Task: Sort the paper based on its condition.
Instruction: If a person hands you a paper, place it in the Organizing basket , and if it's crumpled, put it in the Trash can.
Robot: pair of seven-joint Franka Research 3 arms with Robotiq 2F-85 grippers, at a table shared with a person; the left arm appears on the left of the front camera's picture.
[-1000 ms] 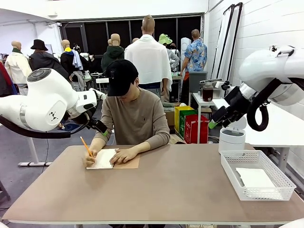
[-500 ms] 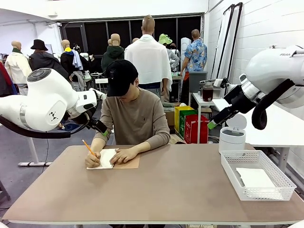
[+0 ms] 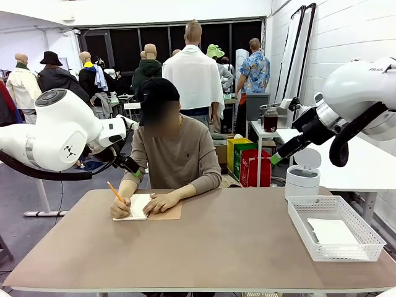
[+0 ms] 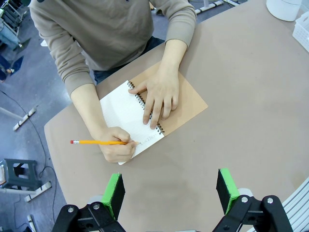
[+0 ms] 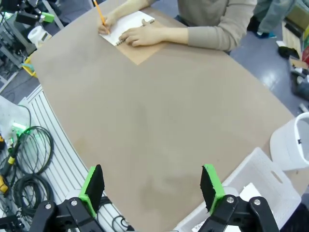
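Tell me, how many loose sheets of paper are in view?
1: a white sheet lies flat in the white basket on the robot's right; more could be stacked under it.

The right gripper (image 5: 151, 182) hung over the brown table (image 5: 159, 116), its green-padded fingers (image 5: 93, 182) spread wide with nothing between them. At the far left, a person's hand (image 5: 107, 26) held a pencil (image 5: 98, 10) to a notebook (image 5: 126, 26) page, with the other hand (image 5: 139, 36) flat on it. At the near right sat a white basket (image 5: 256, 164) holding a sheet of paper (image 5: 247, 190), with a white bin (image 5: 289, 140) beside it.
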